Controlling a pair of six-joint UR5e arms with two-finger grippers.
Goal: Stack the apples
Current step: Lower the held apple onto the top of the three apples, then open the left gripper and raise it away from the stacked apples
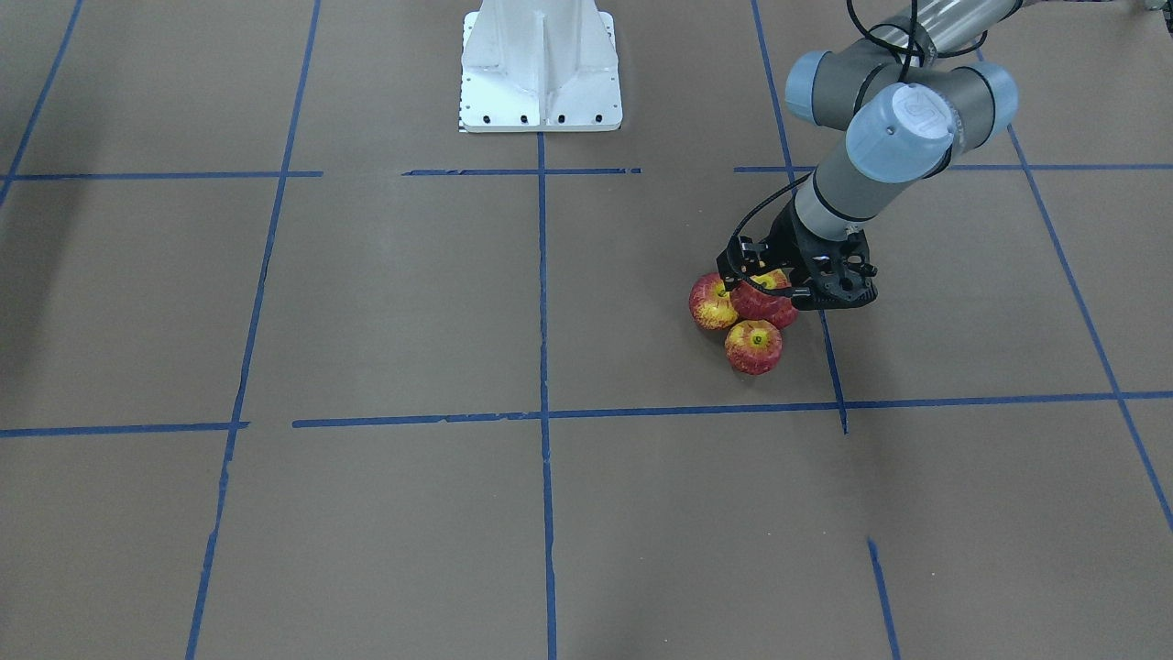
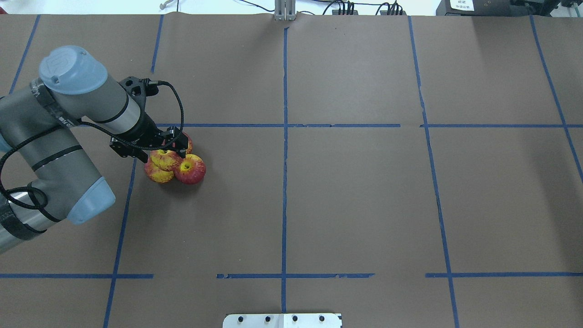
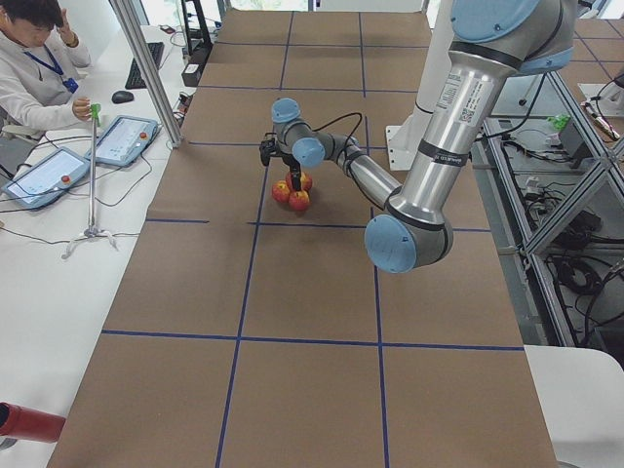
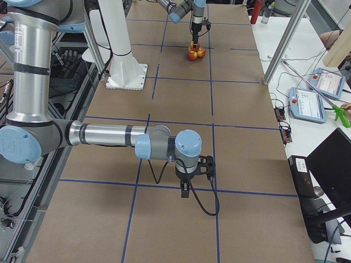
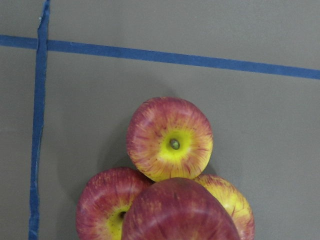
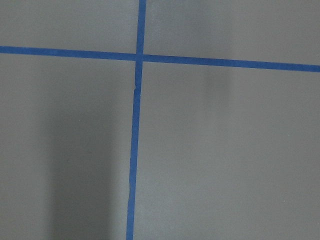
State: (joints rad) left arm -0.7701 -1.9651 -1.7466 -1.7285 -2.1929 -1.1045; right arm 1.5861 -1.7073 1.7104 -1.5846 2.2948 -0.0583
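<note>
Three red-and-yellow apples (image 5: 170,137) sit bunched together on the brown table. They also show in the overhead view (image 2: 190,169) and the front view (image 1: 753,346). A fourth, mostly red apple (image 5: 180,212) rests on top of them, in the middle of the bunch. My left gripper (image 2: 167,152) comes down over this top apple (image 1: 762,301) and is open; its fingers are out of the wrist view. My right gripper (image 4: 186,185) hovers low over bare table far from the apples, and I cannot tell whether it is open or shut.
Blue tape lines (image 2: 285,136) divide the brown table into squares. The white robot base (image 1: 541,73) stands at the middle of the robot's edge. An operator (image 3: 29,68) with tablets sits beyond the far edge.
</note>
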